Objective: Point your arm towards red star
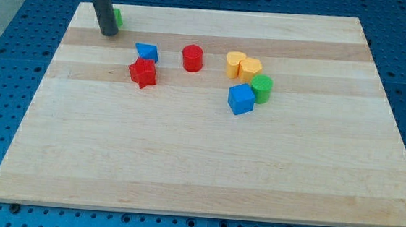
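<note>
The red star lies on the wooden board, left of the middle. My tip rests on the board near the top left corner, up and to the left of the red star, well apart from it. A green block sits just behind the rod, mostly hidden by it. A blue triangle-like block lies just above the red star, between it and the tip's side.
A red cylinder stands right of the blue block. Two yellow blocks, a green cylinder and a blue cube cluster right of centre. Blue pegboard surrounds the board.
</note>
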